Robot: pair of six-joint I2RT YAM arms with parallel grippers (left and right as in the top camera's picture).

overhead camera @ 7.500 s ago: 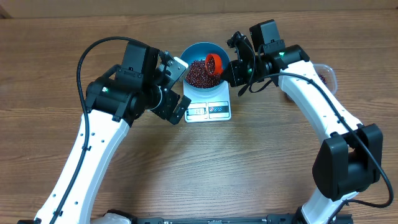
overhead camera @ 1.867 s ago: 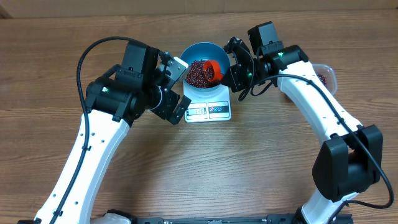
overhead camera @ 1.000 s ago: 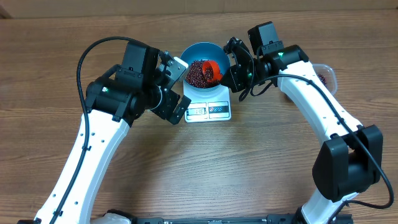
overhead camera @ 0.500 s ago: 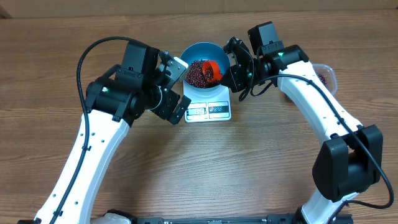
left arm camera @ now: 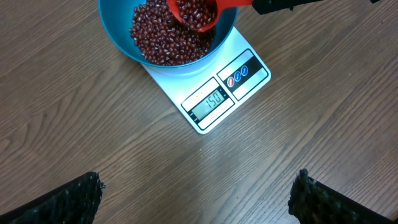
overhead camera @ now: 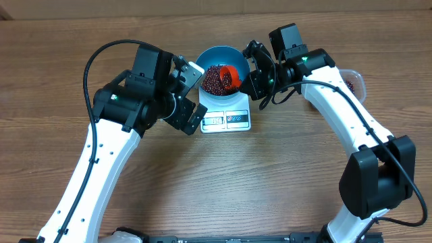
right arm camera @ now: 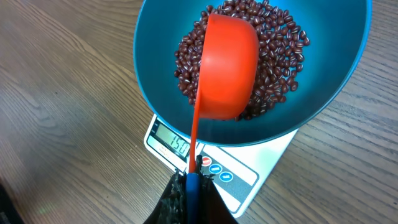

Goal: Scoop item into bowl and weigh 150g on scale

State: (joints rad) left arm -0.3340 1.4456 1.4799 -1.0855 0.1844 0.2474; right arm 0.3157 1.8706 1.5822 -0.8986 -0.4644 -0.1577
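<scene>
our right gripper [right arm camera: 191, 186] is clenched tight, its two dark fingers [right arm camera: 177, 196] pinched on the end of the thin handle [right arm camera: 194, 134] of an orange-red scoop [right arm camera: 227, 65]. the handle runs up from the fingertips to the cup, which hangs over the near side of the bowl [right arm camera: 155, 62]. from the right wrist we see only the cup's smooth back, while the left wrist view shows its mouth tilted and holding a small load of beans [left arm camera: 165, 40]. we cannot tell whether the cup touches the heap beneath it. our left gripper [left arm camera: 199, 205] is released, its fingers spread wide at the two bottom corners of its own view, with only bare wood table [overhead camera: 270, 175] between them; it holds nothing and touches nothing, and it sits just beside the scale on the left. the teal-blue bowl stands on the white scale [left arm camera: 249, 84] and hides most of the platform. a loose heap of dark red-brown beans lies in the bowl's bottom, with bare blue wall showing above it all round. the scale's display [left arm camera: 213, 99] faces the near edge and reads 150, with three round buttons beside it. at the far right, a clear tub [overhead camera: 352, 81] peeks out from behind our right arm, with a few beans visible inside it, well apart from the bowl.
</scene>
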